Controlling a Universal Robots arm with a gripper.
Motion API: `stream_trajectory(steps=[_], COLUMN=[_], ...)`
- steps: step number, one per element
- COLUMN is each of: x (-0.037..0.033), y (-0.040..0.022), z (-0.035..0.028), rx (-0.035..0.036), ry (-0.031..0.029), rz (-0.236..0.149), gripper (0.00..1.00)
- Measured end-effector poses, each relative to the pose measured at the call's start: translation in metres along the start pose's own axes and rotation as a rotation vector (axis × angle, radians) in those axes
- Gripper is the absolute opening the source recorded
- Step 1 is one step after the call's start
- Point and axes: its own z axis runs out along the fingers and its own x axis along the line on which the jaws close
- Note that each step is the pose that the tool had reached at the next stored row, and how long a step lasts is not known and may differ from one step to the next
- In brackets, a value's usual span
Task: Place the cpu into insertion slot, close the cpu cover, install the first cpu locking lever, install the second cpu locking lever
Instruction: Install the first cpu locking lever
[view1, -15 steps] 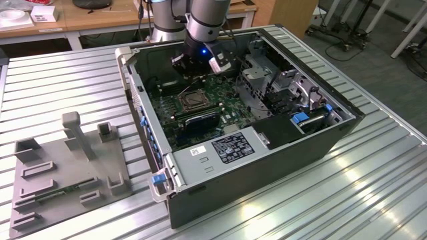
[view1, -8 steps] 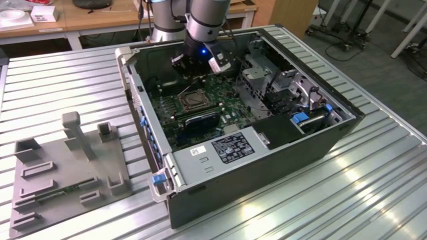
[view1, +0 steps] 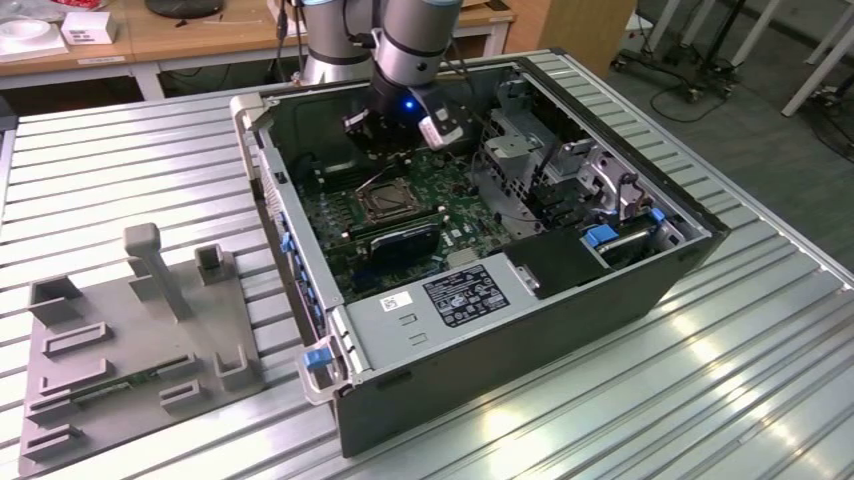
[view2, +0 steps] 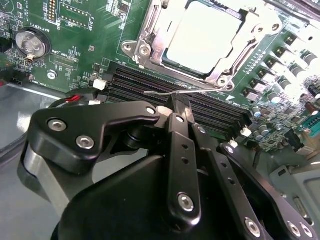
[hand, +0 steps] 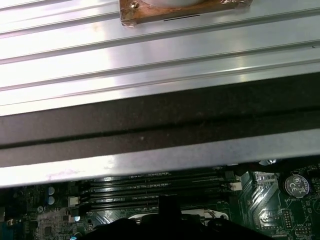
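In the second wrist view the cpu lies flat in the insertion slot. The silvery cpu cover is down around it, with the chip showing through its window. My gripper is shut just beside the slot, over the black memory slots. A thin wire locking lever runs across the fingertips; I cannot tell whether it is clamped or only touched. In the exterior view the gripper reaches down into the open computer case, close above the insertion slot.
The case walls ring the green motherboard, with a drive cage on the exterior view's right. A coin battery sits on the board. A grey fixture plate with upright blocks rests on the ribbed metal table.
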Motion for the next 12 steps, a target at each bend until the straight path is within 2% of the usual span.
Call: stream_trajectory(steps=[12], x=[-0.0005], y=[-0.0014], z=[0.0004], rx=[0.0], ry=[0.0], rz=[0.0], gripper=[0.11])
